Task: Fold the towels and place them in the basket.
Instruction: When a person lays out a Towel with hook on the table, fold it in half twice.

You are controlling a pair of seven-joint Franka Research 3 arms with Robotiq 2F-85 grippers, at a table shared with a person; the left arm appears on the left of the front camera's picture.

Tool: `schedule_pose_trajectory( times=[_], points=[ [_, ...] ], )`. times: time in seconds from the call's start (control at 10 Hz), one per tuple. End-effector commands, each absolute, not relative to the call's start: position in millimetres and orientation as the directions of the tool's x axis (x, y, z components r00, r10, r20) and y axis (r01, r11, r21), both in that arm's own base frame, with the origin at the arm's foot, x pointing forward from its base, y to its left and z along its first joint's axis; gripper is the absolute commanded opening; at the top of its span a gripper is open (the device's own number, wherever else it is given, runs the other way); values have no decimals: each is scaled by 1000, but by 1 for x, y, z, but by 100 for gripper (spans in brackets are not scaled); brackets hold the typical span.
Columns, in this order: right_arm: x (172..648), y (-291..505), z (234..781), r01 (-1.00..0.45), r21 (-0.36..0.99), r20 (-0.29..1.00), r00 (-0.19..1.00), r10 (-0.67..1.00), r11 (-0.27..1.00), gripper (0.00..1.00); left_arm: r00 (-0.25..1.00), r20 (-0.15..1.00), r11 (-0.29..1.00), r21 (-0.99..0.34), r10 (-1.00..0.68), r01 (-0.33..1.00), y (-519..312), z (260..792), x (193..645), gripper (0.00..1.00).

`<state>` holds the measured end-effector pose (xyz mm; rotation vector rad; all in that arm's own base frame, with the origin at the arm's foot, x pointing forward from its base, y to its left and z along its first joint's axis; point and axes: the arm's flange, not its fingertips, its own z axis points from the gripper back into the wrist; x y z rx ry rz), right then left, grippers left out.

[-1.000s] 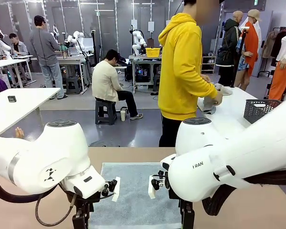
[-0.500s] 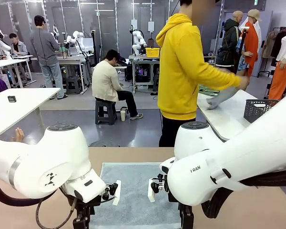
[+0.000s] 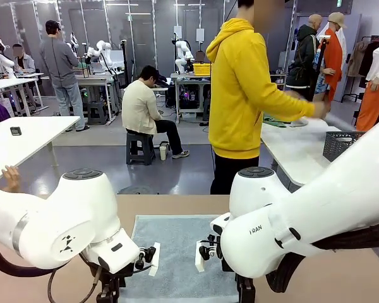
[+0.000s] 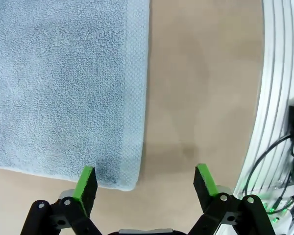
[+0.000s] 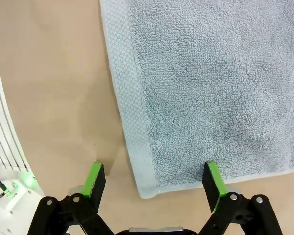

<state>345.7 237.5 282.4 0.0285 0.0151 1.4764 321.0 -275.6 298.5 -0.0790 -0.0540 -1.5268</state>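
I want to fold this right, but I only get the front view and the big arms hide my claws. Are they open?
Observer: Yes. The left claw is open, straddling a near corner of the grey-blue towel.
Operator: And the other one?
Observer: The right claw is open too, half over the towel's other near corner, half over bare table.
Operator: Is the towel flat there?
Observer: Yes, both corners lie flat, unfolded.

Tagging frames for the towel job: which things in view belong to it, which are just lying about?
Job: grey-blue towel flat on the tan table; dark mesh basket on the white side table.
Lying about: small black object on the left white table; yellow crate far back; cup on the floor.
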Motion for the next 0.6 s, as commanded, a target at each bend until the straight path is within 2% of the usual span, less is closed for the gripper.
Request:
schedule_pose_trajectory(
  times=[0.0,0.1,0.2,0.3,0.4,0.5],
  points=[
    [320,221,269,-995,-1,6,100,995,100,100,10,103,12,16,-995,1000,-271,289,318,100],
    [320,220,269,-995,1,14,97,995,97,79,8,103,10,18,-995,1000,-271,289,318,75],
    [319,219,269,-996,1,15,93,996,93,46,7,88,8,17,-996,1000,-271,290,316,41],
    [318,220,269,-996,-1,15,92,996,92,19,-3,83,-1,18,-997,1000,-270,289,315,16],
    [317,221,270,-996,-1,15,90,996,90,0,-3,83,-2,17,-997,1000,-269,289,314,0],
    [317,221,270,-996,0,14,91,996,91,0,-4,85,-2,22,-996,1000,-268,290,313,0]
  ],
)
